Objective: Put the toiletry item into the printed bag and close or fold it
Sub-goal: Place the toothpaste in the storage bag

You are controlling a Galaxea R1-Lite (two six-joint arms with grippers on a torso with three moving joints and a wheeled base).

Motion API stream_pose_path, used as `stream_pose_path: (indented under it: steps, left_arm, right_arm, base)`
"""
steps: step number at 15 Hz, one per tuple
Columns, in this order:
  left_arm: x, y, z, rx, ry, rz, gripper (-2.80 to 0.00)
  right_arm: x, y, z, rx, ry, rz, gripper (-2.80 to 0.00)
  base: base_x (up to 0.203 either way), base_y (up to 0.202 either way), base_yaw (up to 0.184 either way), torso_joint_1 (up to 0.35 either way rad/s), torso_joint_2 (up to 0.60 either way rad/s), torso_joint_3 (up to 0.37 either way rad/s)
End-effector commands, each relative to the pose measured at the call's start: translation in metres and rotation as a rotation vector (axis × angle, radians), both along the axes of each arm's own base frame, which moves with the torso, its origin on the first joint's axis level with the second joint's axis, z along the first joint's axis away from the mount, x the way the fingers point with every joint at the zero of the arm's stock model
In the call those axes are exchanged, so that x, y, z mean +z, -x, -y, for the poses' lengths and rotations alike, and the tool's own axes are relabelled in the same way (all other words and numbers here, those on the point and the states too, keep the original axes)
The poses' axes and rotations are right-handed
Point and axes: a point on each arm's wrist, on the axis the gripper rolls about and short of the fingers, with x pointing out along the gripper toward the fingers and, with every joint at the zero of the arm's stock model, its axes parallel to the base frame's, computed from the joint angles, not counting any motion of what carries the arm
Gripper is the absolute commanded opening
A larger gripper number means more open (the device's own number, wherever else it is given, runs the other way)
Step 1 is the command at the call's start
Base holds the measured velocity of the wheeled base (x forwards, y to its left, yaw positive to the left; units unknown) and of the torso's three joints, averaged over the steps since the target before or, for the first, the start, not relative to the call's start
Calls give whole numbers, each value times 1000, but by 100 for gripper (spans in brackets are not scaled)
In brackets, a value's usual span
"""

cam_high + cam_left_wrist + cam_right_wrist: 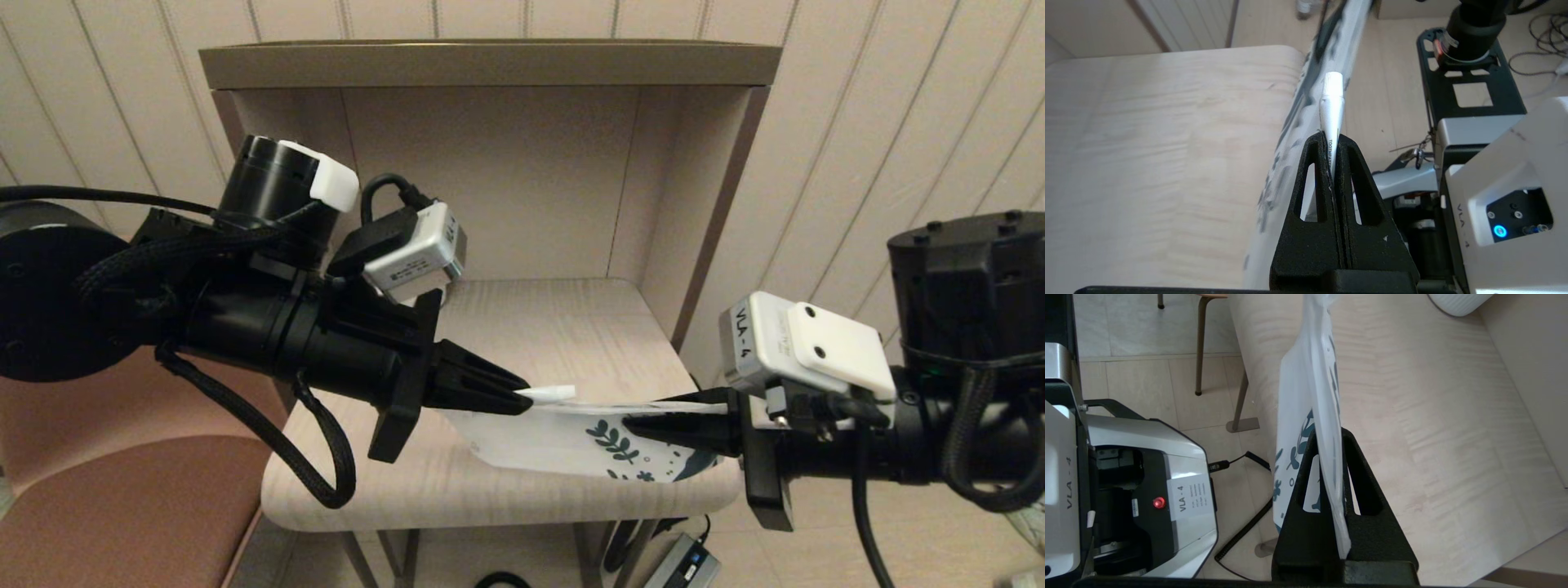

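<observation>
Toiletry item (1331, 114): slim white tube, seemingly printed "TOOTHPASTE".

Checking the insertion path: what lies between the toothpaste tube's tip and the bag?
Nothing: in the head view the toothpaste tube in the left gripper sits right at the printed bag's top edge.

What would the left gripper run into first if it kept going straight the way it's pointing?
Probably the printed bag: the left gripper, shut on the toiletry item, points at the bag's top edge, held up by the right gripper. Depth is unclear.
</observation>
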Motion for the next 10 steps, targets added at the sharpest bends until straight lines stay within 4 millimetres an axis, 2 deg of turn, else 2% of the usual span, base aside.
stream_pose_path:
  steps: [1, 5, 10]
  left_arm:
    - [-5, 0, 5, 2, -21, 2, -280]
    - [-8, -5, 10, 11, -37, 8, -280]
    - [-8, -2, 9, 5, -38, 18, -280]
  right_arm:
    - [0, 2, 1, 5, -1, 6, -280]
    - [-1, 1, -1, 10, 1, 4, -280]
    - [0, -1, -1, 7, -1, 6, -280]
  base:
    - [0, 0, 0, 0, 0, 0]
    - [0, 0, 0, 0, 0, 0]
    - [0, 0, 0, 0, 0, 0]
